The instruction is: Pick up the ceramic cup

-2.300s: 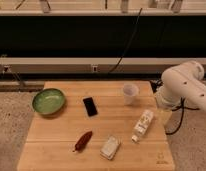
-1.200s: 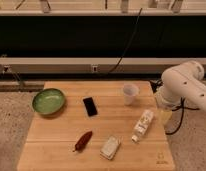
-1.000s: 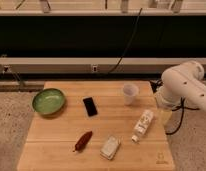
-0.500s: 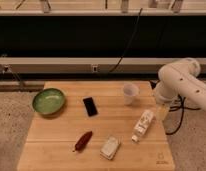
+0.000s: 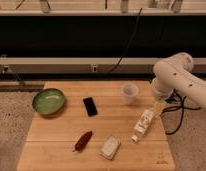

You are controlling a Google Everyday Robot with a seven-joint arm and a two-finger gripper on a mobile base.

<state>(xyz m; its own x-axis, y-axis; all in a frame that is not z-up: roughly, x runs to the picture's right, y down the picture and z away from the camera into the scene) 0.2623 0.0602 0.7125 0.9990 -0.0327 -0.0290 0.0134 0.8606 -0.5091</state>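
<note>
The ceramic cup (image 5: 129,93) is small, plain and white. It stands upright on the far right part of the wooden table (image 5: 56,150). My white arm (image 5: 176,75) reaches in from the right. My gripper (image 5: 157,106) hangs below the arm, to the right of the cup and apart from it, high above the table and, in the picture, near the top end of a lying white bottle (image 5: 142,124). It holds nothing that I can see.
A green bowl (image 5: 48,101) sits at the table's left. A black phone (image 5: 89,106) lies in the middle. A red-brown pepper-like item (image 5: 83,140) and a white packet (image 5: 110,146) lie near the front. Black cables (image 5: 178,117) hang off the right edge.
My arm has shifted a little to the left, toward the cup. The objects on the table have not moved.
</note>
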